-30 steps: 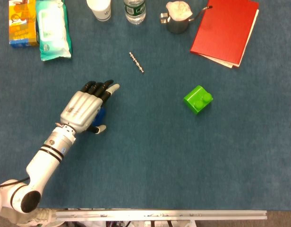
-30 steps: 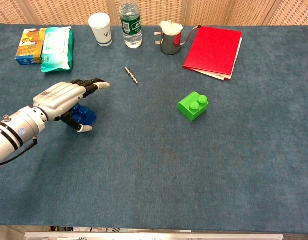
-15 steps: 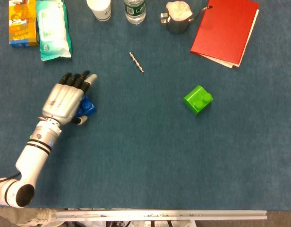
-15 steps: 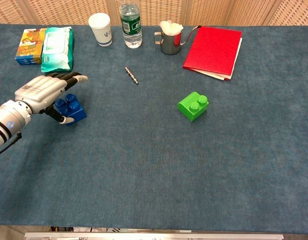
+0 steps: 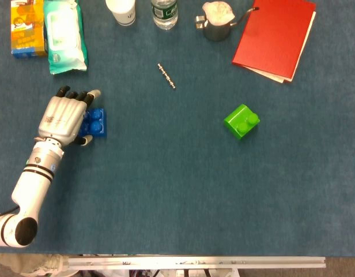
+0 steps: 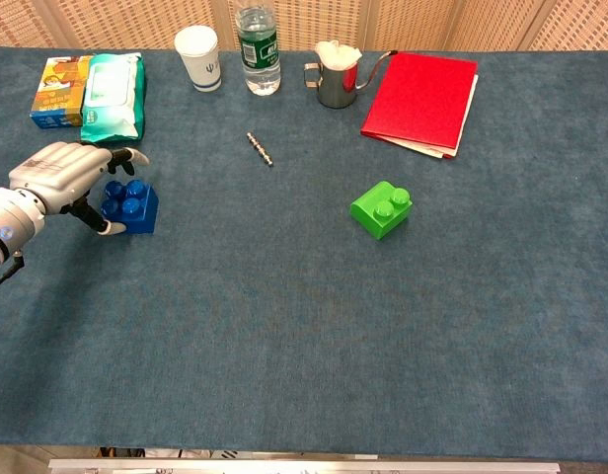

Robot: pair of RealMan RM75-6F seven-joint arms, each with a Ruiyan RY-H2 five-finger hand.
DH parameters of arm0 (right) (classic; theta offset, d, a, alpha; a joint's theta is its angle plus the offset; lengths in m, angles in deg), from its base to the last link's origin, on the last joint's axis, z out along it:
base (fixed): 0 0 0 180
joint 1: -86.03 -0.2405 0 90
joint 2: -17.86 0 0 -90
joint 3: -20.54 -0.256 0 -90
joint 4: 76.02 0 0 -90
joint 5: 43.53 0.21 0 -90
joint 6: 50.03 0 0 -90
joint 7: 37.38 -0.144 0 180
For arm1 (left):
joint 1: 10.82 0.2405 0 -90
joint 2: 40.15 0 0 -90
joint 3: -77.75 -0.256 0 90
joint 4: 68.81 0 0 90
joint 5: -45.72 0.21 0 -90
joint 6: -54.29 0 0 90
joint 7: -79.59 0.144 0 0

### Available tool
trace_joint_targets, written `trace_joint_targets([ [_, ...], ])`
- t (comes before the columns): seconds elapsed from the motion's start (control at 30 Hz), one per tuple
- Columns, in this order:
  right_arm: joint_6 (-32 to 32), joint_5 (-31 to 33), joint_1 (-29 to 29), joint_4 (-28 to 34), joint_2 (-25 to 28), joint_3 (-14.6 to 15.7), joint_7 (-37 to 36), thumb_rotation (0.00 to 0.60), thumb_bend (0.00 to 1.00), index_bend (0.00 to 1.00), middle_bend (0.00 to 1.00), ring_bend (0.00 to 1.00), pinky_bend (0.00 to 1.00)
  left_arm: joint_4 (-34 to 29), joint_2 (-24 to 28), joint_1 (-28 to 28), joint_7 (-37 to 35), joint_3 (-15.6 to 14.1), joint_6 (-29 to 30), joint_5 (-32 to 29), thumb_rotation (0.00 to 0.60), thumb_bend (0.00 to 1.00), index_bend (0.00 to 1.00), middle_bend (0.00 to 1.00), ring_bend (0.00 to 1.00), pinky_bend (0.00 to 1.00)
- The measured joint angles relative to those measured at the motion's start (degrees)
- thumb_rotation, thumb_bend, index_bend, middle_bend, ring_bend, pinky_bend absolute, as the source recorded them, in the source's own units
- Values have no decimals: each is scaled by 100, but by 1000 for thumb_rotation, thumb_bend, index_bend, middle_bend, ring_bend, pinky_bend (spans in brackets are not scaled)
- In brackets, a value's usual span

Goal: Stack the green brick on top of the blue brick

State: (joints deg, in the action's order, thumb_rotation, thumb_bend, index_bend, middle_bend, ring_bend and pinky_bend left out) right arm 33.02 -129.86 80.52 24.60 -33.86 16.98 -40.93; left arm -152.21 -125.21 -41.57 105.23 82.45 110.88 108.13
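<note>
The blue brick (image 5: pixel 96 122) (image 6: pixel 129 205) sits flat on the blue cloth at the left, studs up. My left hand (image 5: pixel 64 115) (image 6: pixel 55 174) lies just to its left, fingers spread and arched over the brick's left edge, thumb by its near corner; I see no grip on it. The green brick (image 5: pixel 241 122) (image 6: pixel 381 209) rests alone right of centre, turned at an angle, far from the hand. My right hand appears in neither view.
Along the far edge stand a snack box (image 5: pixel 26 27), a wipes pack (image 5: pixel 65 36), a paper cup (image 5: pixel 121 10), a water bottle (image 5: pixel 164 12), a steel pitcher (image 5: pixel 216 22) and a red folder (image 5: pixel 275 36). A small metal chain (image 5: pixel 166 76) lies mid-table.
My left hand has travelled left, taking the blue brick with it. The hand has now slid further left than the brick, which shows almost whole. The green brick has stayed put.
</note>
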Motion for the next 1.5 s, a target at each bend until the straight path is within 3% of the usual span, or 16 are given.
trace_joint_targets([
  [0.4, 10, 17, 16, -20, 1, -10, -38, 600, 66, 289, 362, 299, 454, 110, -93, -116, -168, 75, -38, 27, 600, 223, 400, 485, 421, 256],
  [0.9, -57, 33, -14, -30, 0, -19, -26, 600, 66, 289, 362, 299, 454, -645, 25, -515, -249, 280, -226, 148, 600, 223, 403, 487, 427, 260],
  [1.5, -28, 104, 49, -70, 63, -15, -113, 600, 66, 289, 362, 299, 454, -535, -812, -1262, 277, 437, -537, -400, 600, 224, 401, 486, 426, 260],
])
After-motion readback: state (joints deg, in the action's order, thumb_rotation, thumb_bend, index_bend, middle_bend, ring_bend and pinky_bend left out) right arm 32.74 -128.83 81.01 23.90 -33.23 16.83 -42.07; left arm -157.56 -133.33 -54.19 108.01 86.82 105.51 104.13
